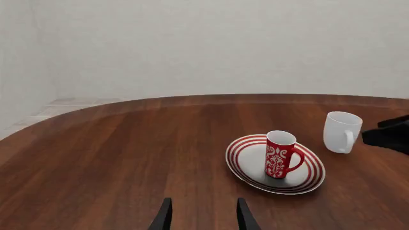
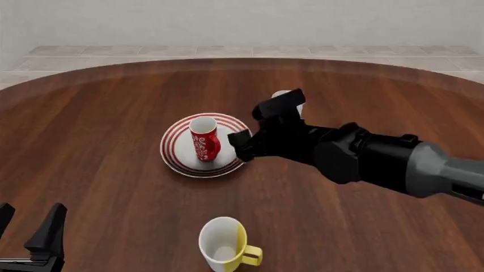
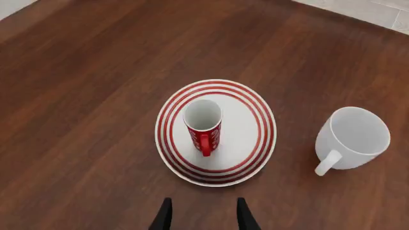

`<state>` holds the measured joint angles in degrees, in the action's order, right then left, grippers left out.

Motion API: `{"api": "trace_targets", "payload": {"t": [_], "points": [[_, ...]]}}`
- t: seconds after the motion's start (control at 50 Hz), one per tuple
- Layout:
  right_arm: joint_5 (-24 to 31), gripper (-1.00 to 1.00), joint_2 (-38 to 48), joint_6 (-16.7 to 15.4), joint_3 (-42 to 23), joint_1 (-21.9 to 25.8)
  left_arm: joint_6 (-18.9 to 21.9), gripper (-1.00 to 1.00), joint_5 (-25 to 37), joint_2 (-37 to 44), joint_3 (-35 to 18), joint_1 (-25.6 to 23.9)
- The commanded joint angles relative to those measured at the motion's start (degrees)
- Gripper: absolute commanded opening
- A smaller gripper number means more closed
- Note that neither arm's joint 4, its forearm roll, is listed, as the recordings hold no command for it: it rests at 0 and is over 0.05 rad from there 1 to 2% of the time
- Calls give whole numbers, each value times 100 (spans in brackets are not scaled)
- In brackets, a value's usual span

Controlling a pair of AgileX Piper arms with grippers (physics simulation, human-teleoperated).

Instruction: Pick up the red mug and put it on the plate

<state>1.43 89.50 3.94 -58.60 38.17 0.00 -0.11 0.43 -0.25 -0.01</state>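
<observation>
The red mug stood upright on the plate; my right hand was spread, empty, so I judged a straight, slow retreat best.

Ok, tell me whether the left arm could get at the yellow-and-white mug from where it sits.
Probably yes. The left claw sits open and empty near the table's front-left, and only bare wood lies between it and the yellow-and-white mug. The right arm is farther back, by the plate.
</observation>
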Motion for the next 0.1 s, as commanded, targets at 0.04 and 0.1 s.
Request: {"api": "trace_targets", "payload": {"t": [0.04, 0.1], "points": [[-97, 100, -1051, 20, 926, -221, 0, 100, 0, 0, 0, 1], [-103, 100, -1285, 30, 1131, -269, 0, 100, 0, 0, 0, -1]]}}
